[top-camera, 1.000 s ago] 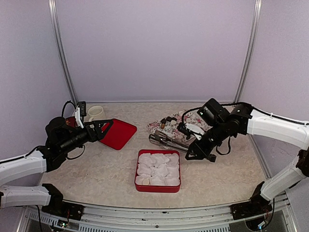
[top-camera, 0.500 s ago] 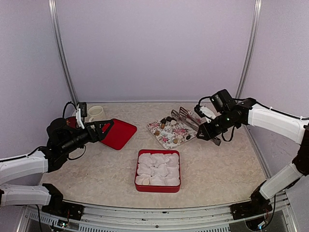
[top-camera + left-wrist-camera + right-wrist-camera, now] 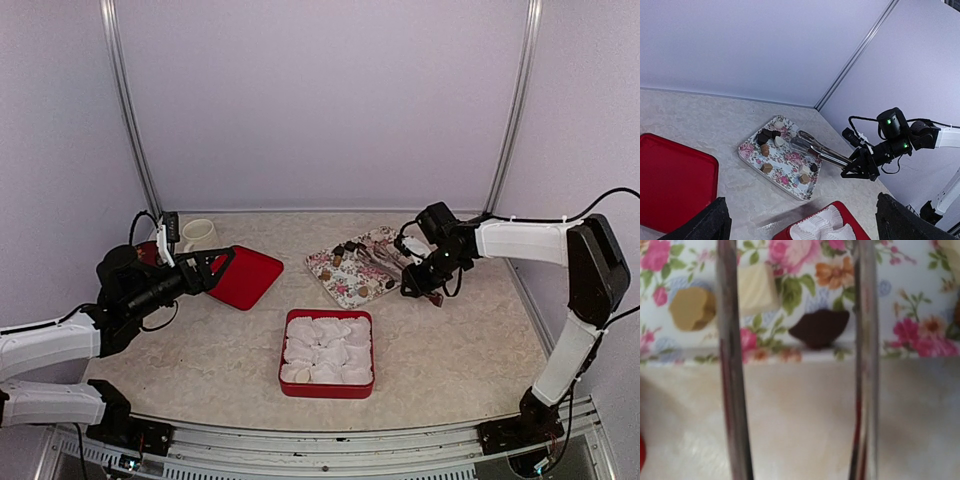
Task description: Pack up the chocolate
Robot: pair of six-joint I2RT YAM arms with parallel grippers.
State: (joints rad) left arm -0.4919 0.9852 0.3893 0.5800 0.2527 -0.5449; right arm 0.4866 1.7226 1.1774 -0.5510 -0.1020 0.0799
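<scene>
The chocolate (image 3: 345, 250) is several tiny dark and tan pieces on a floral tray (image 3: 352, 283). In the left wrist view the pieces (image 3: 767, 167) are spread over the tray (image 3: 777, 175). My right gripper (image 3: 420, 283) is shut on metal tongs (image 3: 385, 262), whose tips reach over the tray's right end. In the right wrist view the two tong arms (image 3: 732, 390) stand apart, with a dark piece (image 3: 820, 327) between them at the tray's edge. The red box (image 3: 328, 385) holds white paper cups. My left gripper (image 3: 212, 262) is open and empty by the red lid (image 3: 245, 277).
A cream mug (image 3: 198, 233) stands at the back left behind the lid. Lilac walls close off the table at the back and sides. In the left wrist view my own dark fingers (image 3: 705, 227) frame the box corner (image 3: 832, 207).
My right gripper has carried the tongs from beside the red box back and to the right, then lowered them over the tray's right end. The left arm has not moved.
</scene>
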